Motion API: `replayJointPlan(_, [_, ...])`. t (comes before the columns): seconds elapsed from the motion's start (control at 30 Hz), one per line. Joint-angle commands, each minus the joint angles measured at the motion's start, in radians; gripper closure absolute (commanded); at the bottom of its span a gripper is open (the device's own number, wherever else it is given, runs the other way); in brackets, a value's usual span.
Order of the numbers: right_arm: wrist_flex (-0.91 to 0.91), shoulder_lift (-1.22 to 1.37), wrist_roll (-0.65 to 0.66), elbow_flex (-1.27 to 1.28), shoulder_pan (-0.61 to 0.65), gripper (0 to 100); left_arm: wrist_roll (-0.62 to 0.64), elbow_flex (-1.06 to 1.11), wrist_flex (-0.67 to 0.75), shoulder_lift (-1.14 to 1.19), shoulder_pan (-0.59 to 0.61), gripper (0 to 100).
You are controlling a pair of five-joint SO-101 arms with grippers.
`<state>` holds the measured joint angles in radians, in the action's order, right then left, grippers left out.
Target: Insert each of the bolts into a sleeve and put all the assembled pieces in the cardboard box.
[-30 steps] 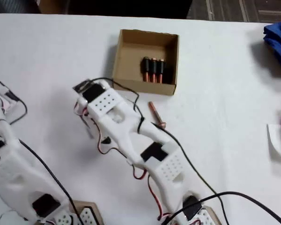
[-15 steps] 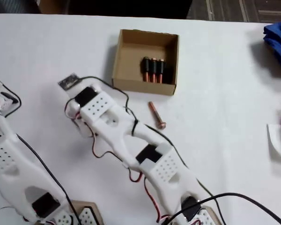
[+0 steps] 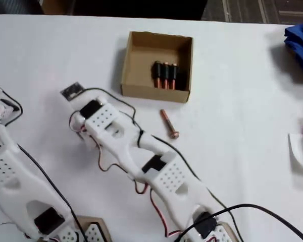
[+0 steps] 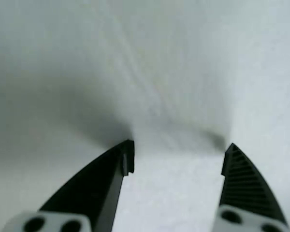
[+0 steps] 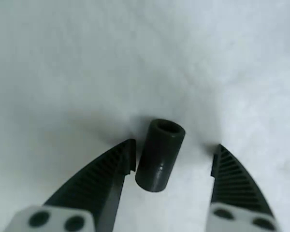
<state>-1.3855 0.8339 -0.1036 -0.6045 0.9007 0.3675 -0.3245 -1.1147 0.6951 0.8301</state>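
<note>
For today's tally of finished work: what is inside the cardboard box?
Inside the cardboard box lie three assembled pieces, side by side. Its near wall hides a strip of the floor.

Bare table [image 5: 43, 58] rings the sleeve [image 5: 160, 155] — only the right gripper [image 5: 174, 146], jaws spread, flanks it.

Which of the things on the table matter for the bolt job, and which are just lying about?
Job: loose bolt; sleeve between the fingers of the open right gripper; cardboard box; three assembled pieces inside it.
Lying about: blue cloth; white curved object.
</note>
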Motion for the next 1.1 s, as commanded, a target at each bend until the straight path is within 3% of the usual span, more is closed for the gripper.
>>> replayJointPlan(0.0, [0.018, 0.007, -0.005, -0.038, 0.015, 76.7, 0.003, -0.035, -0.005, -0.006, 0.002, 69])
replayJointPlan(0.07, [0.018, 0.01, -0.005, -0.038, 0.015, 80.2, 0.003, -0.035, -0.005, -0.006, 0.002, 69])
replayJointPlan(0.2, [0.035, 0.007, -0.003, -0.04, 0.012, 97.8, 0.003, -0.035, -0.005, -0.006, 0.002, 69])
replayJointPlan(0.83, [-0.016, -0.002, -0.006, -0.04, -0.03, 97.9, 0.003, -0.033, -0.006, -0.006, 0.002, 69])
replayJointPlan(1.07, [-0.119, -0.199, -0.055, -0.063, -0.061, 97.9, 0.003, -0.033, -0.006, -0.006, 0.002, 69])
